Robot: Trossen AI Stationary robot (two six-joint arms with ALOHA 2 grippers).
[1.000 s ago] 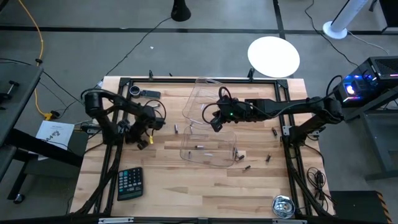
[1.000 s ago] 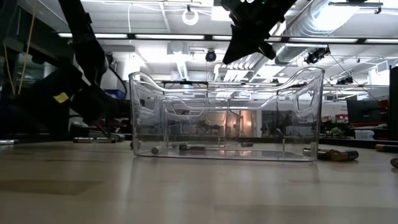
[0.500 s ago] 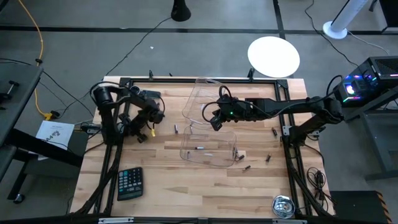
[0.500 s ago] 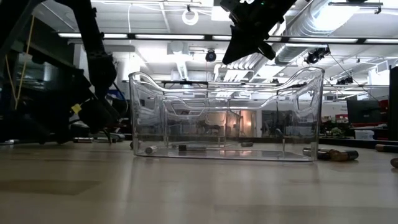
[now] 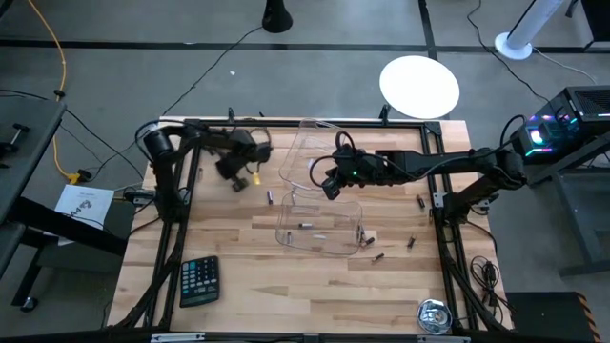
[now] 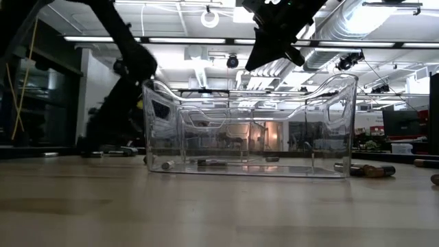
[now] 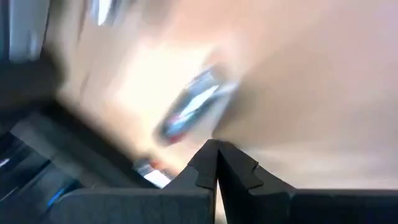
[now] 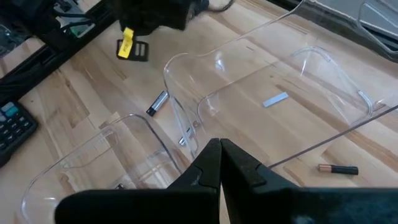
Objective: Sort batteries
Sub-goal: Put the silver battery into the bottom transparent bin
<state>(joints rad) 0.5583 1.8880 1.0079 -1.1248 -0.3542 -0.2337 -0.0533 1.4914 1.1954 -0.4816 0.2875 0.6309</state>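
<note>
A: Well, barely started on the sorting. A few batteries (image 5: 306, 227) already down in the clear trays (image 5: 319, 250), lying on the tray floor.

B: Plenty left, though. One loose battery (image 5: 270, 198) on the bench (image 5: 286, 286) just beside the trays on the left arm's side, several more (image 5: 411, 242) scattered on the right arm's side, near the bench edge.

A: Hard to say whether those in the trays sit in the correct compartments. Too small to tell by size.

B: And the arms?

A: Left tool (image 5: 234, 177) up off the bench near the far edge, arm folded close to its base, fingers clenched tight with nothing seen between them. Blurred in its own wrist camera, with a battery (image 7: 193, 109) smeared across the wood ahead of the tips.

B: Right one?

A: Right tool (image 5: 327, 188) stretched well out from its base, hovering above the trays' far part, clear of the rim. Pinched closed too, empty as far as visible.

B: So both tools clenched, neither carrying. Calculator (image 5: 198, 280) and tape measure (image 5: 434, 315) off at the near edge, out of it.
</note>
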